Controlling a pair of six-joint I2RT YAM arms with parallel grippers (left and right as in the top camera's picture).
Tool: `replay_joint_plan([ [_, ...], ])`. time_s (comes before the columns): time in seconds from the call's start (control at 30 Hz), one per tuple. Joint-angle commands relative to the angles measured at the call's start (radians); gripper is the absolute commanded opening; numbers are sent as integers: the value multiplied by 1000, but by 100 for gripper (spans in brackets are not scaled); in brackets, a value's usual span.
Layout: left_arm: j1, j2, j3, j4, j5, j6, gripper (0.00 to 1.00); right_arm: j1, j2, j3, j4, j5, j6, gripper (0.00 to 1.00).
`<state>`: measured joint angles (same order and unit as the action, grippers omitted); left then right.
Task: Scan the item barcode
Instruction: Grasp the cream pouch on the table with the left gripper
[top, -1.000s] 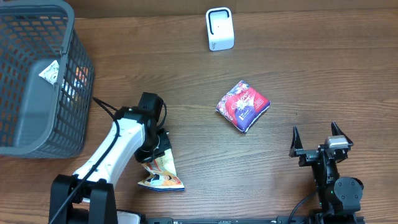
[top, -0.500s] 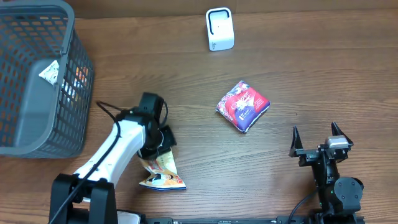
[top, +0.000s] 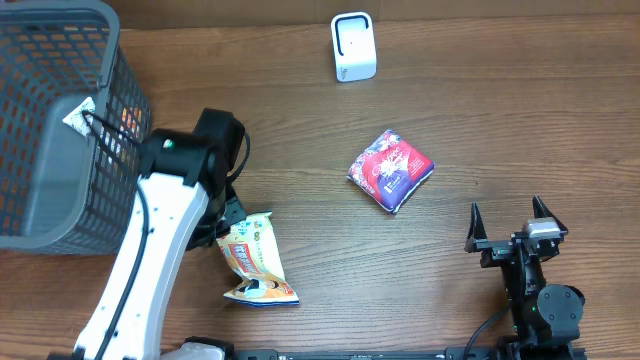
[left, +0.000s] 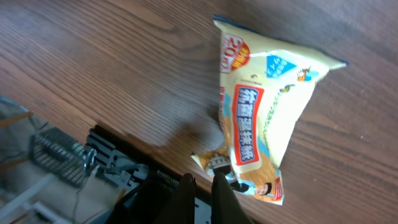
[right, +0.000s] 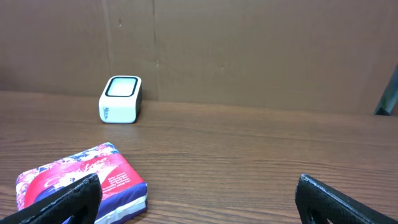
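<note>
Glossy snack bag (left: 261, 118), wood-grain table (top: 520, 120), plastic basket (top: 40, 190)

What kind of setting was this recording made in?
Probably a mock shop checkout on a wooden table: a grey shopping basket, a small white scanner, and packaged snacks, a yellow packet and a red packet.
</note>
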<state>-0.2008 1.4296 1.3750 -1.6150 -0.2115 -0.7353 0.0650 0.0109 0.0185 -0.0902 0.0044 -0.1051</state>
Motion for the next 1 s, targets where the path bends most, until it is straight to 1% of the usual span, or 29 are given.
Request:
replay_joint_plan([
  [0.0,5,-118,-46,-7,-46,-66,4,-5,-8,-10,6,2,-4,100],
  [0.1,5,-198,-139,2,-11,-66,4,-5,-8,-10,6,2,-4,100],
  [0.13,5,-237,-210,34,27,-66,4,-5,-8,-10,6,2,-4,100],
  [0.2,5,-269,-288,95,59,-66,4,-5,-8,-10,6,2,-4,100],
  [0.3,5,-280,-375,171,78,-69,4,-5,-8,-10,6,2,-4,100],
  [0.43,5,-272,-480,249,86,-127,4,-5,-8,-10,6,2,-4,100],
  [0.6,5,-272,-570,295,116,-171,5,-5,-8,-10,6,2,-4,100],
  [0.77,5,-272,-676,418,230,-171,5,-5,-8,-10,6,2,-4,100],
  [0.9,5,-272,-714,518,231,-171,5,-5,-8,-10,6,2,-4,100],
  [0.97,5,-272,-728,613,235,-170,5,-5,-8,-10,6,2,-4,100],
])
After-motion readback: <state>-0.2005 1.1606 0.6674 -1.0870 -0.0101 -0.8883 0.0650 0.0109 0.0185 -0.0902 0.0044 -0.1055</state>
